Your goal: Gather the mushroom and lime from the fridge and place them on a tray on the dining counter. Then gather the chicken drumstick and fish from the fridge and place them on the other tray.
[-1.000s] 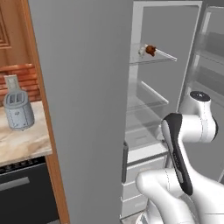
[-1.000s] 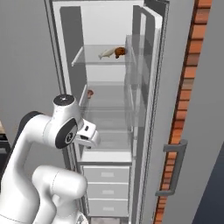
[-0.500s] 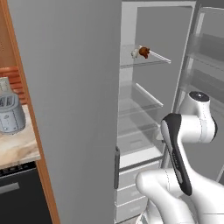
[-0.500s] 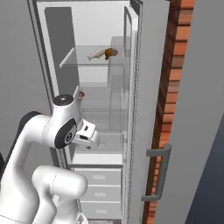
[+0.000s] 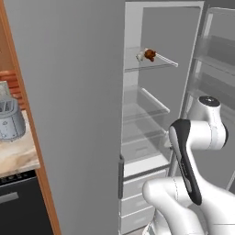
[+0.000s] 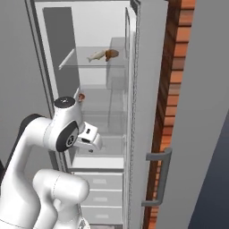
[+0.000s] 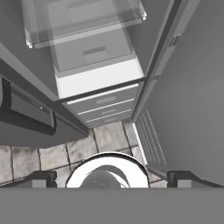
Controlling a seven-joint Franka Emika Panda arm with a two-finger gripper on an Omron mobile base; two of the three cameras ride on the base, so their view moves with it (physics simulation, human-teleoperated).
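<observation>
**Fridge open, arm folded low, pincer spread and empty**

The fridge [image 5: 92,92] stands open in front of the base, its white inside and glass shelves showing in both base views. On the upper glass shelf lies the chicken drumstick [image 5: 149,55] — a reddish-brown lump with the whitish fish at its left in the left base view. In the right base view the same drumstick sits just beside the fish [image 6: 96,56], a pale, slender shape lying to its left on that shelf; the two look to be touching or nearly so, and I cannot tell which. A small reddish thing shows at the shelf below, just behind the arm's top joint in the right base view; it is too small and too hidden to name.

The white arm is folded in front of the lower half of the fridge, its hand turned downward. In the hand view the pincer [image 7: 109,178] looks down at the tiled floor [image 7: 65,148] and the white drawers [image 7: 105,107] at the bottom of the fridge, with a clear crisper bin [image 7: 83,22] above them. Its two dark fingertips [image 7: 43,178] stand far apart at the bottom corners of that view, with nothing between them — the pincer is spread wide and holds nothing.

To the left of the fridge, in the left base view, a grey toaster [image 5: 10,120] stands on a beige marbled counter [image 5: 18,158] with a wooden panel beside it.
</observation>
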